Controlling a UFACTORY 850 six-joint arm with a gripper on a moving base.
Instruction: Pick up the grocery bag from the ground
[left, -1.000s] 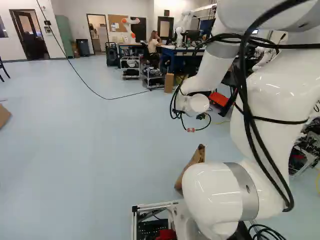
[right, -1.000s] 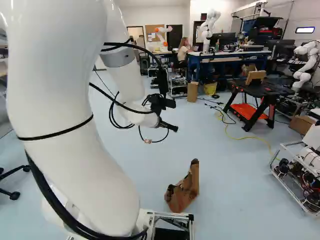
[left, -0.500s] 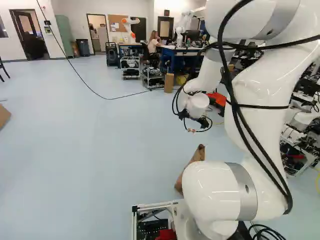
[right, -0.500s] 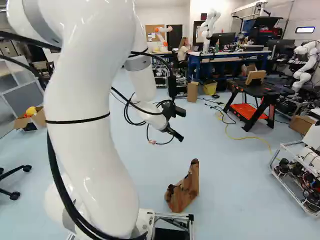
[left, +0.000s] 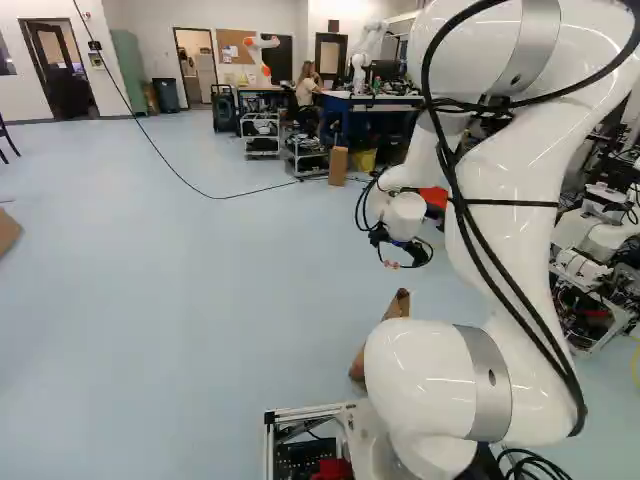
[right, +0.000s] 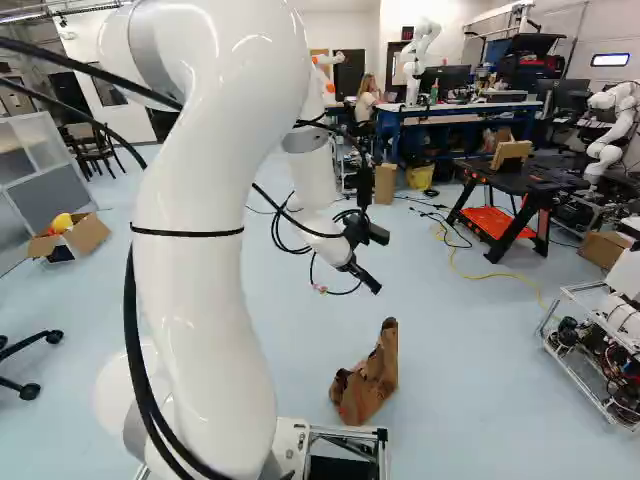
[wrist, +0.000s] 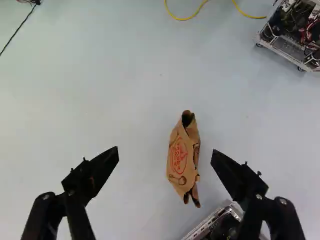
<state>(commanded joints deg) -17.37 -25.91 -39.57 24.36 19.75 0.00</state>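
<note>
In the right base view my gripper (right: 368, 282) hangs in the air above the floor, up and slightly left of the brown paper grocery bag (right: 368, 382). The bag is crumpled and rests on the floor just ahead of the base. Only part of it shows in the left base view, behind the arm's lower joint. In the wrist view the gripper (wrist: 165, 152) has its two fingers spread wide with nothing held. Well beyond them, down on the floor, the bag (wrist: 183, 157) appears in the gap between the fingers.
The base frame's metal edge (wrist: 212, 220) lies close to the bag. A wheeled cart with electronics (right: 600, 360) stands at the right. Farther off are a black and orange workbench (right: 510, 190), a yellow cable (right: 490, 277), an open carton (right: 80, 238) and another robot (right: 610, 130).
The arm has swung and its upper part has folded back. The gripper has come lower and moved rightward in the base views, nearer the bag. The bag and the base have stayed put.
</note>
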